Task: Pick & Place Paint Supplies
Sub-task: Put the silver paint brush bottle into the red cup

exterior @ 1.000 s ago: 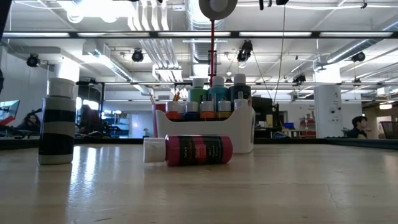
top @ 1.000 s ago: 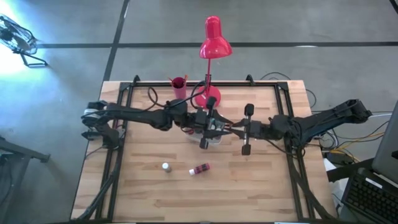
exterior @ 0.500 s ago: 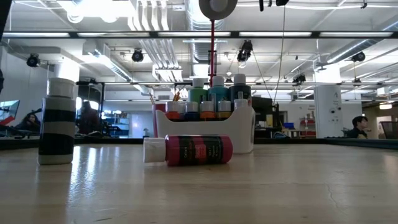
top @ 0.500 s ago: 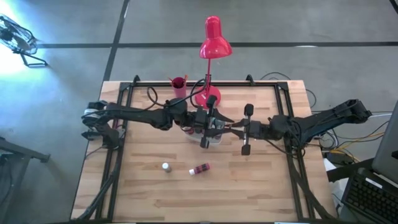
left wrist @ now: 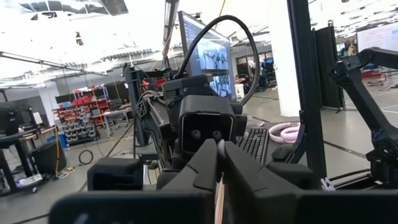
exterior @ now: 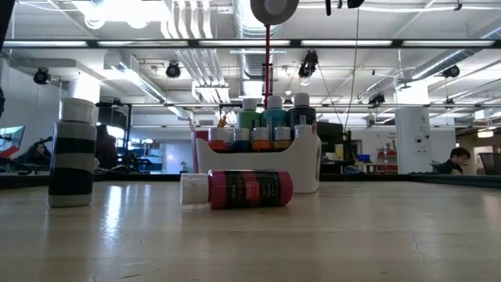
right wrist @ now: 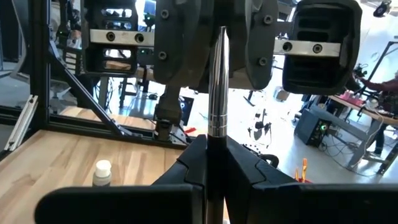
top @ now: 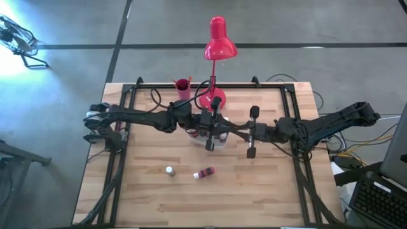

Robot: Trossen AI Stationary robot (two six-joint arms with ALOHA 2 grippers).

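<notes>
We've got both grippers meeting over the white tray (top: 219,142) at table centre: the left gripper (top: 219,132) has its jaws pinched on one end of a brush (right wrist: 217,81), and the right gripper (top: 238,133) is clamped on the same brush's other end, nose to nose with it. Tray holds upright paint bottles (exterior: 264,125). We see a red bottle (top: 205,172) lying on its side at 6 o'clock from the tray, and a black-and-white striped bottle (top: 170,170) standing at 7 o'clock.
</notes>
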